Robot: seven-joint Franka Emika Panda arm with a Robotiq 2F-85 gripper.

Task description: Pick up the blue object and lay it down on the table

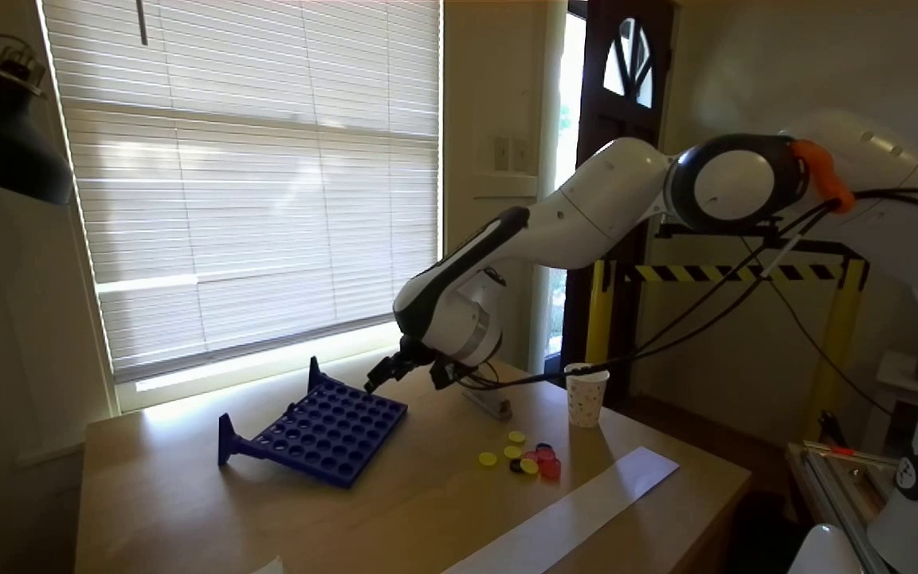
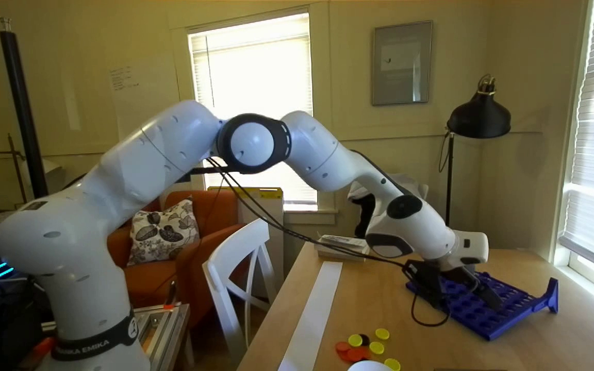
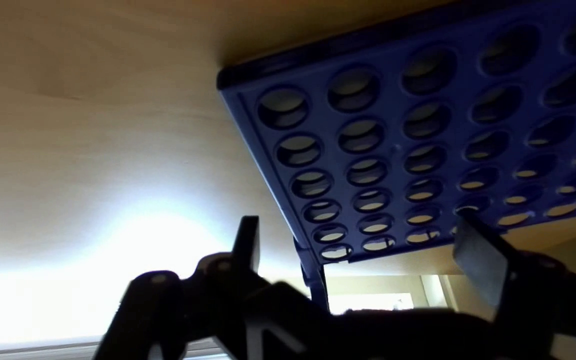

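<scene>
The blue grid board (image 1: 330, 437) lies tilted on the tan table (image 1: 419, 518), sloping down from its two feet to the opposite edge. It also shows in an exterior view (image 2: 498, 315), partly hidden by the gripper, and in the wrist view (image 3: 396, 148). My gripper (image 1: 371, 386) is at the board's window-side edge, close above it. In the wrist view the fingers (image 3: 357, 219) are wide apart with nothing gripped. One fingertip is beyond the board's side edge; the other overlaps the holes. I cannot tell whether either touches the board.
Several yellow, red and black discs (image 1: 548, 469) lie on the table. A speckled paper cup (image 1: 586, 399) stands near the table edge. A long white strip (image 1: 578, 518) runs along one side. A white box (image 2: 343, 246) sits at a table end. A window with blinds borders the table.
</scene>
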